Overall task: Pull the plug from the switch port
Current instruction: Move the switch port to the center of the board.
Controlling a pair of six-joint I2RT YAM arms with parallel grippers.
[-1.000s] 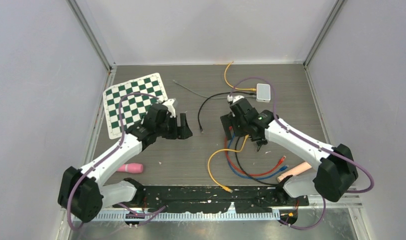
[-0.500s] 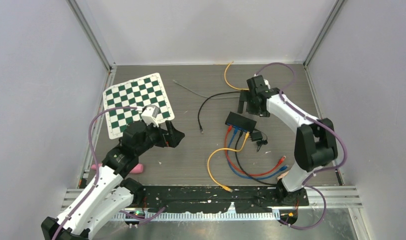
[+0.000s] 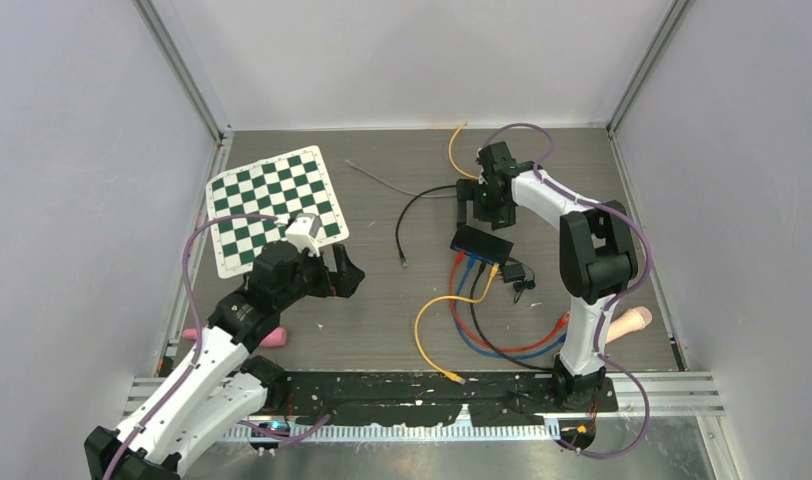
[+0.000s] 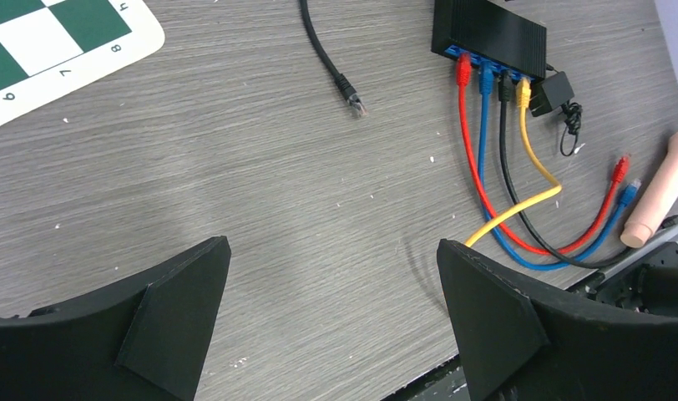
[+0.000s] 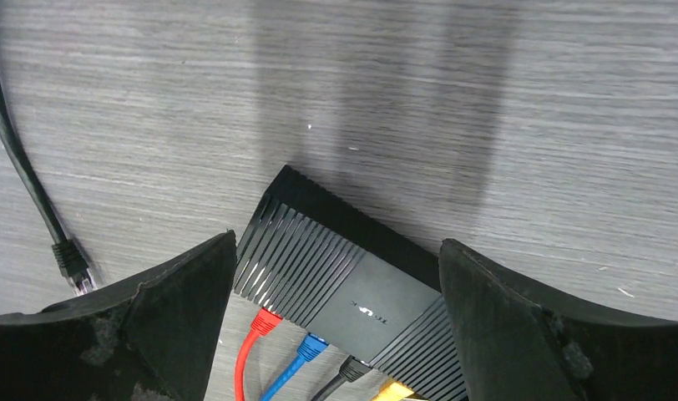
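Observation:
The black switch [image 3: 482, 242] lies at mid-table with red [image 5: 265, 322], blue [image 5: 312, 347], black [image 5: 350, 368] and yellow [image 5: 394, 388] plugs in its near-side ports. It also shows in the left wrist view [image 4: 490, 38] with the same plugs, red [image 4: 462, 71] leftmost. My right gripper [image 3: 482, 212] hovers open just behind the switch [image 5: 361, 288], its jaws [image 5: 336, 242] wide on either side of the switch and holding nothing. My left gripper [image 3: 347, 272] is open and empty over bare table to the switch's left [image 4: 332, 244].
A loose black cable end [image 4: 352, 100] lies left of the switch. A small black adapter [image 4: 553, 92] sits at its right. A chessboard mat [image 3: 272, 205] is at the back left. Pink objects lie near left [image 3: 267, 337] and near right [image 3: 630, 322].
My right arm swung from over the switch to the back of the table, then edged left behind the switch. My left arm drew back towards the near left.

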